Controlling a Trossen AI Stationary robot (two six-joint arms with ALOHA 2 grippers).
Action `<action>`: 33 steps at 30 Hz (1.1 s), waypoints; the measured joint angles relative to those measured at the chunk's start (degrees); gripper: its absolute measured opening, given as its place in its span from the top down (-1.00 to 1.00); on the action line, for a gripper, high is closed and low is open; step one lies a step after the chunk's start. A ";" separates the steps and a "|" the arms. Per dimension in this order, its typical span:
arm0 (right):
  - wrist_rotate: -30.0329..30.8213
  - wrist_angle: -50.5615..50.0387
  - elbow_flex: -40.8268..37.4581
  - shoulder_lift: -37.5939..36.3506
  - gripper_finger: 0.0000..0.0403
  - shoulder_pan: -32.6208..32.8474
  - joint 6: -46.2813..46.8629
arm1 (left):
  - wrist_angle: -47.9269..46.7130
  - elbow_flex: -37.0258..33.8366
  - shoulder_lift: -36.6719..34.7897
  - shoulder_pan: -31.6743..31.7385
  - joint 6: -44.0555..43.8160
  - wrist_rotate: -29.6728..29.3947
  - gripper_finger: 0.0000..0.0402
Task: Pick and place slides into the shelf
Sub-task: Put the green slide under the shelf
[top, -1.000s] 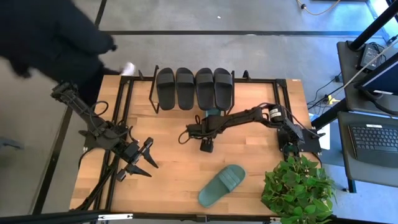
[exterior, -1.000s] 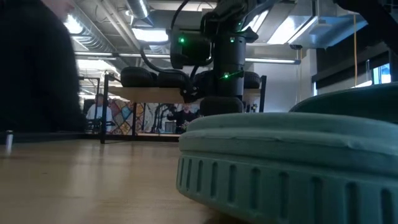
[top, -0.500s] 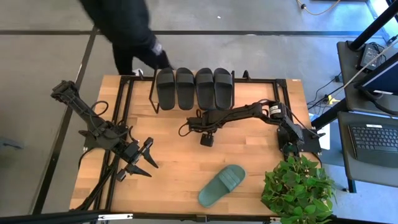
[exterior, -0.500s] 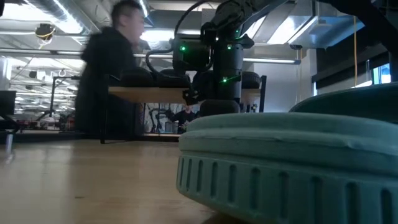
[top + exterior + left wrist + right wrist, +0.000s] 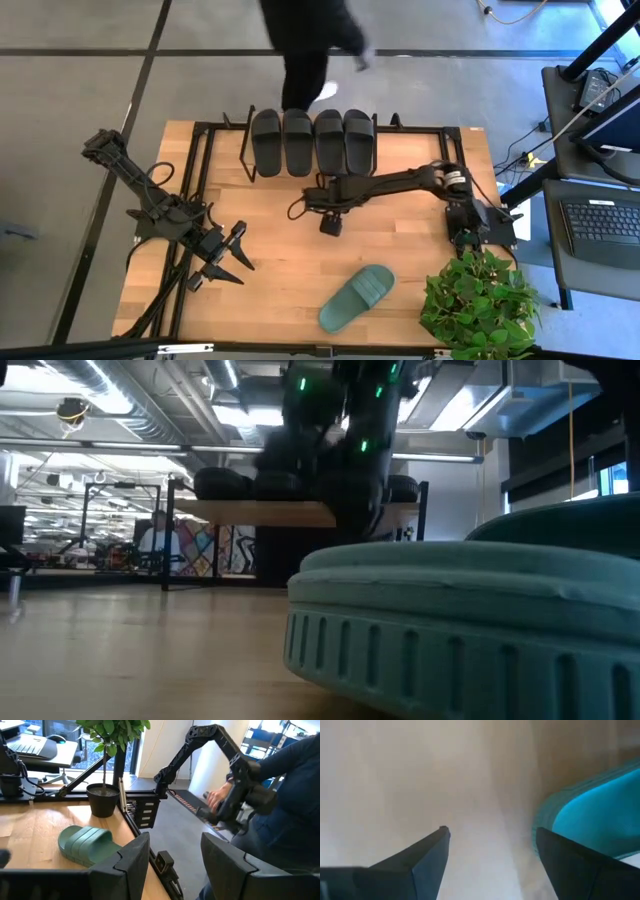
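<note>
Four black slides [image 5: 312,140] lie side by side on the shelf [image 5: 250,511] at the table's far edge. One green slide [image 5: 357,297] lies flat on the table near the near edge and fills the low view [image 5: 470,620]. My right gripper [image 5: 330,224] hangs open over bare table just in front of the shelf. Its wrist view [image 5: 492,847] shows the edge of a green slide [image 5: 592,812] beside one finger; which slide it is, I cannot tell. My left gripper [image 5: 232,258] waits open near the table's left near corner [image 5: 175,862].
A person [image 5: 310,45] walks past the table's far edge, just behind the shelf, and another shows in the left wrist view [image 5: 280,795]. A potted plant [image 5: 475,300] stands at the right near corner. Bare wood lies between the shelf and the green slide.
My right gripper has drawn a little toward the far edge and the shelf, staying open; in the low view the arm is blurred with motion. The person has walked along the far side from the table's left toward its middle. The slides have not moved.
</note>
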 joint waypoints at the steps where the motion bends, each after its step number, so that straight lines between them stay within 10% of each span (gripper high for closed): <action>1: -0.10 -0.07 0.00 -0.97 -0.46 0.81 0.52 | -0.01 0.00 0.00 -0.02 0.02 0.01 0.15; 33: -8.53 -2.92 0.15 -12.60 -0.46 32.87 53.84 | 0.00 0.00 -0.01 0.00 0.02 0.02 0.15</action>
